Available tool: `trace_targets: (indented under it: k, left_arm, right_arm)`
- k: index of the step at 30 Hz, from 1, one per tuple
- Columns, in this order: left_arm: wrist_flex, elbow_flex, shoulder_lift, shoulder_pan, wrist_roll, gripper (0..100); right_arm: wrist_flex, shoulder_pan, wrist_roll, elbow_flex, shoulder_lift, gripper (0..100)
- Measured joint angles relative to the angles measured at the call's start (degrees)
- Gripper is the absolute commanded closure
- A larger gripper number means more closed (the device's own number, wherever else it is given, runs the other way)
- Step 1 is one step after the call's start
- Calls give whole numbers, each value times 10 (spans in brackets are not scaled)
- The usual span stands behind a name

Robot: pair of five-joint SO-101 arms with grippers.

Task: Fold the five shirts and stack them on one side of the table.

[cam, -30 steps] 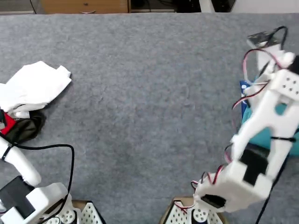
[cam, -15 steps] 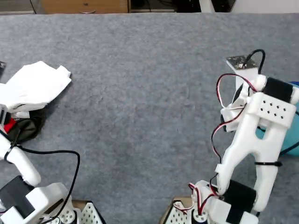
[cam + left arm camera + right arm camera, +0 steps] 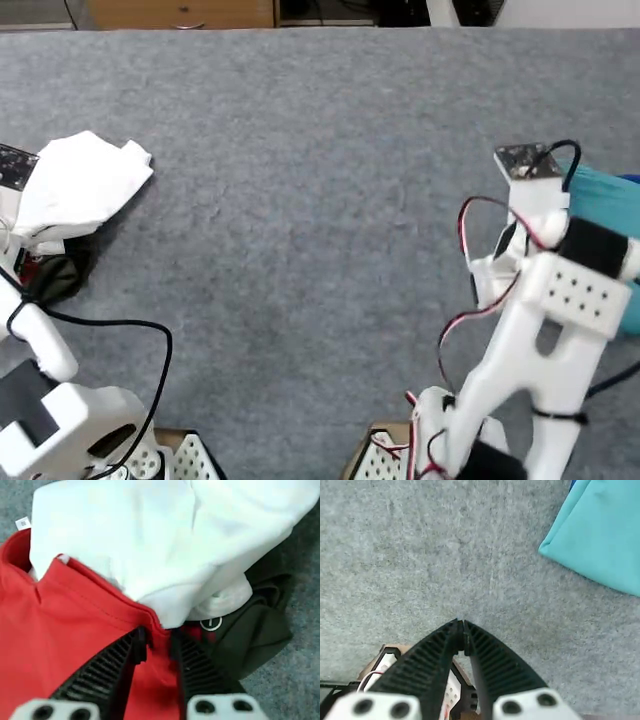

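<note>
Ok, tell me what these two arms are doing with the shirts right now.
The left gripper sits over the crumpled pile at the left edge of the table, close over the red shirt that lies under the white shirt, a black shirt beside them. The right gripper hangs empty, jaws shut, over bare table beside the flat teal shirt at the right edge.
</note>
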Motion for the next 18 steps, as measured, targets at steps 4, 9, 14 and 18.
trace_targets:
  k: [4, 9, 14, 18]
  left_arm:
    - [0, -11, -9, 0, 40, 983]
    - [5, -39, -85, 1, 104, 982]
    - [58, -59, -190, 26, 170, 982]
    - [102, -84, -281, 72, 282, 982]
  right_arm:
    - [0, 0, 0, 21, -52, 996]
    - [1, 0, 0, 22, -92, 996]
    - [1, 0, 0, 22, -96, 996]
    - [1, 0, 0, 22, -96, 996]
